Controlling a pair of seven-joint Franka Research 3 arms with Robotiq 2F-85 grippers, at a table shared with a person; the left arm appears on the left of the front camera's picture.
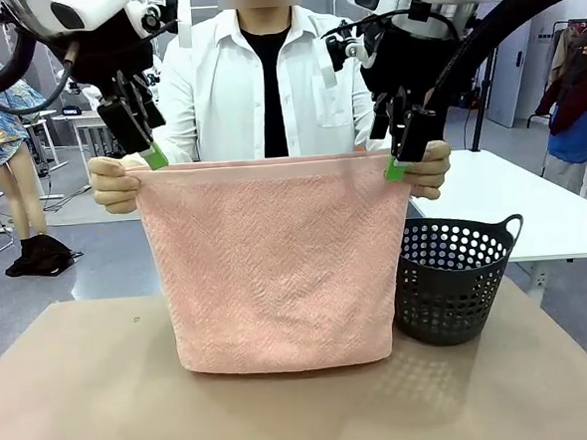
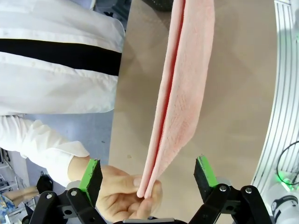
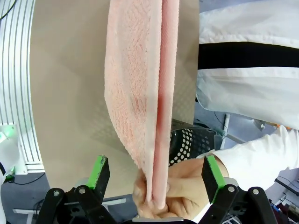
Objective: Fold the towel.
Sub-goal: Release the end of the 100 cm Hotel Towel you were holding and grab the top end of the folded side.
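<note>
The salmon-pink towel hangs folded in half above the table, its fold just above the tabletop. The person's two hands pinch its top corners. My left gripper stands open at the towel's top left corner, right by that hand. In the left wrist view the towel and the person's hand sit between the open fingers. My right gripper is open at the top right corner. The right wrist view has the towel and the person's fist between its spread fingers.
A dark perforated plastic basket stands on the table to the right of the towel. The tan tabletop stretches toward the camera. A white table stands behind on the right. The person in a white shirt stands at the far edge.
</note>
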